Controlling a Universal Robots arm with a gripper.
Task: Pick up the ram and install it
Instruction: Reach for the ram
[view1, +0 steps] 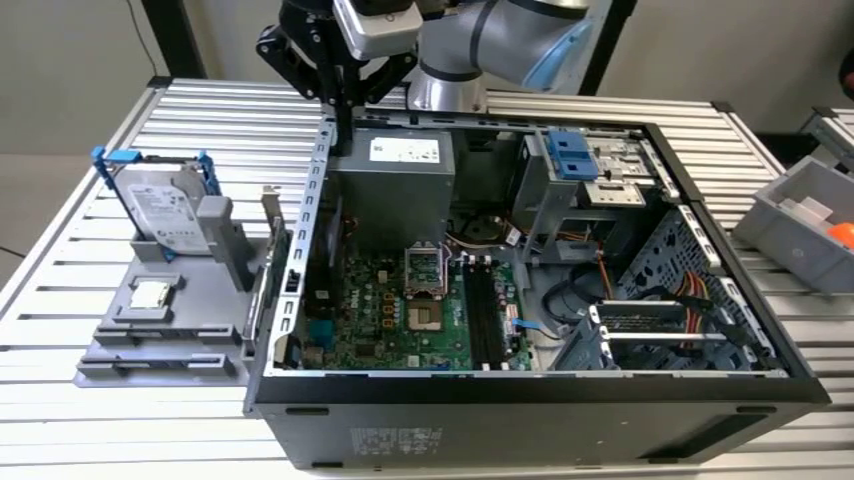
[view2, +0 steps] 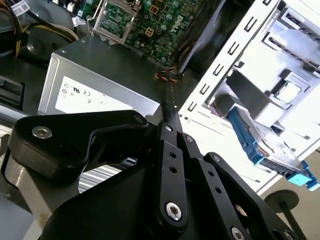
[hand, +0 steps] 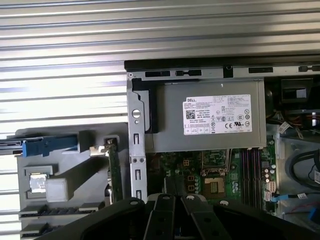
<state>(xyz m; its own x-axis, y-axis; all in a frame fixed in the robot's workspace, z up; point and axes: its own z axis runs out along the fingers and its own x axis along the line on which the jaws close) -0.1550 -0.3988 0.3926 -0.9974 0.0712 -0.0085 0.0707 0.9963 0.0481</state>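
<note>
Pinched together with nothing between the fingers, as I read it from the second wrist view, the gripper (view1: 342, 128) hangs tip-down over the far end of the open computer case (view1: 316, 200), at the rim of its side wall. Right under it I see the grey power box (hand: 200, 120) with its white label, so I am parked over the case and not over the part I want.

Outside that same wall is the ram (view1: 270, 255), seated in the long low slots at the near end of the grey holder (view1: 147, 365) on the slatted table. From the gripper it lies toward the exterior view's left and lower down, nearer that camera, with the case wall between the two. It stands on its long edge and is very thin. In the first wrist view I catch it edge-on as a narrow dark strip. Its length runs from left to right in the exterior view, across the direction of the long black slots (view1: 483, 315) on the board inside. I cannot tell which of its flat faces carries the chips.

Elsewhere on the holder sit the hard drive in its blue bracket (view1: 163, 215) and a small square chip (view1: 150, 293).
</note>
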